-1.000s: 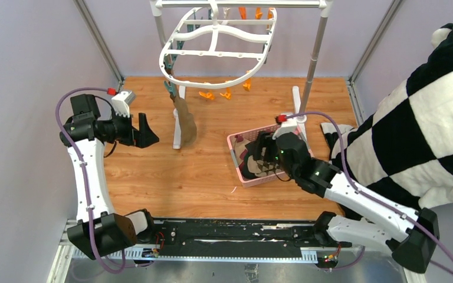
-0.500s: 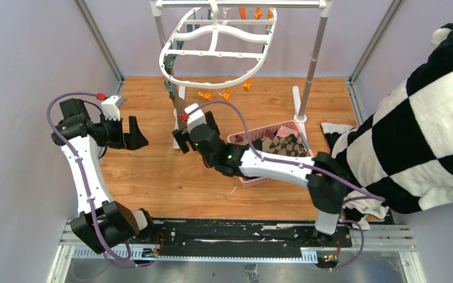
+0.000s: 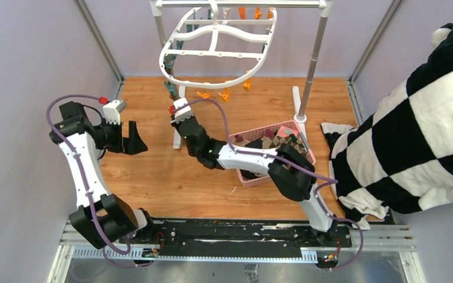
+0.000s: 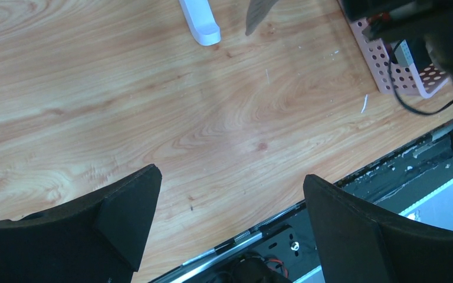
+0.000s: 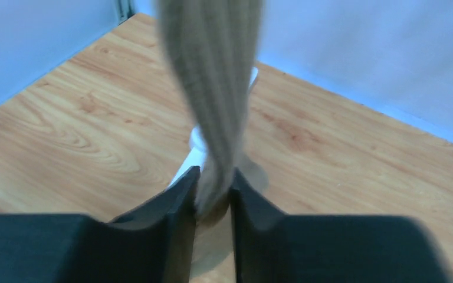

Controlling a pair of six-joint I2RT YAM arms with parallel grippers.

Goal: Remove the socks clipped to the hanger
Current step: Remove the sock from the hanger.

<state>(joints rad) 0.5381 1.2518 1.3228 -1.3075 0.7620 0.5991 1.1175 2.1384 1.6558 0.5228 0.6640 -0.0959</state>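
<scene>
right end effector (image 5: 213, 184) now clenched on the olive-brown sock (image 5: 212, 88) hanging off the left rim of the hanger (image 3: 215, 53); a second ago it was over the pink basket (image 3: 283, 125). left end effector (image 4: 230, 177) stays released above the counter (image 4: 124, 88), barely shifted.
</scene>
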